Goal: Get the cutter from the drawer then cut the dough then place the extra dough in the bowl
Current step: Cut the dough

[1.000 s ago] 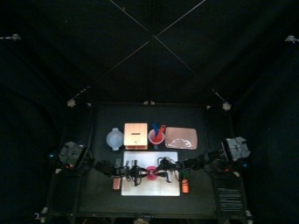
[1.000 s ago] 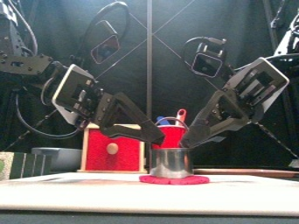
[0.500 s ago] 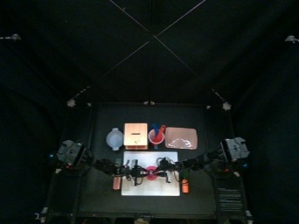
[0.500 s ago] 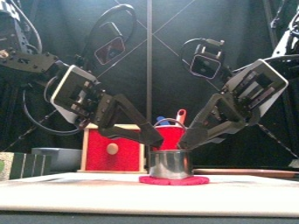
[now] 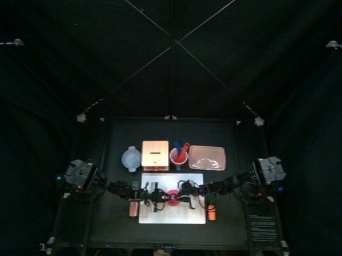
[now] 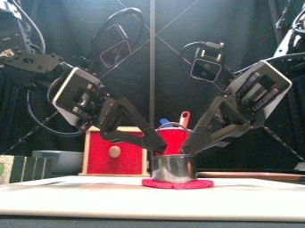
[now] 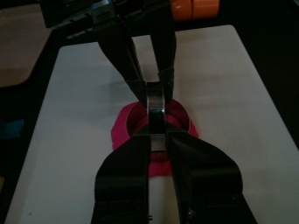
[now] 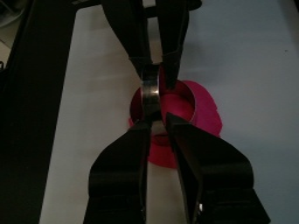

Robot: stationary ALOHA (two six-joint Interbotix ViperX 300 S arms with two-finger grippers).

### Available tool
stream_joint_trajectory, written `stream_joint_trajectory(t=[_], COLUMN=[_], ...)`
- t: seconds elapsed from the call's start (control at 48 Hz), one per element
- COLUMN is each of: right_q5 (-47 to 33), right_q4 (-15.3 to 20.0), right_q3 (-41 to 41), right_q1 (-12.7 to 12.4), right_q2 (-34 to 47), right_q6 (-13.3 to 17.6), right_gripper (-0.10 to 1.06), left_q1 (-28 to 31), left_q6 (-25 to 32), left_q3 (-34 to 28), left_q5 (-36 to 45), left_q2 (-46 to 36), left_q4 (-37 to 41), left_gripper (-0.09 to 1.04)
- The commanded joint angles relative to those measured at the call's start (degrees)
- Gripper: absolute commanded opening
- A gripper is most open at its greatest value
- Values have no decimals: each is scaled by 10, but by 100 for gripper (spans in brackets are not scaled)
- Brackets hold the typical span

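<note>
**Cutter** (image 6: 176, 166): round, metal, open at the top. It stands upright on the dough (image 6: 179, 184), near the middle of the white cutting board (image 7: 70, 96), toward the front of the tabletop (image 5: 114, 230).
- Handling: we judge it stiff, light and smooth-walled, so it is apt to slip under a loose hold.
- Where to hold: the strap handle is the best place. We would pinch it from opposite sides so it cannot tip, and bear straight down.
- We can make out its metal strap handle.

**Dough**: red-pink, a flat disc lying under the cutter, with its edge showing past the metal wall.
- Handling: we judge it soft, and liable to stick, stretch or tear.
- Where to hold: the outer ring would best be lifted gently at its outer edge.
- We cannot tell whether the cut has gone through.

**Left fingers** (image 7: 126, 171): they enter from the left and are drawn together to a narrow pinch on the cutter's strap handle on that side.

**Right fingers** (image 8: 126, 166): they enter from the right and are closed in the same way on the opposite side of the handle. The two pairs face each other across the cutter, tips close together.

**Behind the board, along the back of the tabletop:**
- **Blue-grey bowl** (image 5: 131, 158): at the left. It is where the extra dough is to go.
- **Pale wooden box** (image 5: 155, 153): just beside the bowl, with a red drawer front.
- **Red cup** (image 5: 179, 154): next along, holding toy knives.
- **Pink tray** (image 5: 209, 157): at the right.
</note>
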Motion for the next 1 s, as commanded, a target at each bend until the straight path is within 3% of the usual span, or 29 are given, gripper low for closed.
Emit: stream_joint_trajectory(t=[0.021,1.0], right_q5=[26,62], right_q4=[2,1], right_q3=[5,9], right_q1=[-4,-31], right_q2=[27,68], right_q6=[2,1], right_gripper=[54,54], left_q1=[-1,17], left_q6=[-1,-3], left_q3=[0,-14], left_q5=[26,75], left_q2=[5,42], left_q4=[4,-11], left_gripper=[39,38])
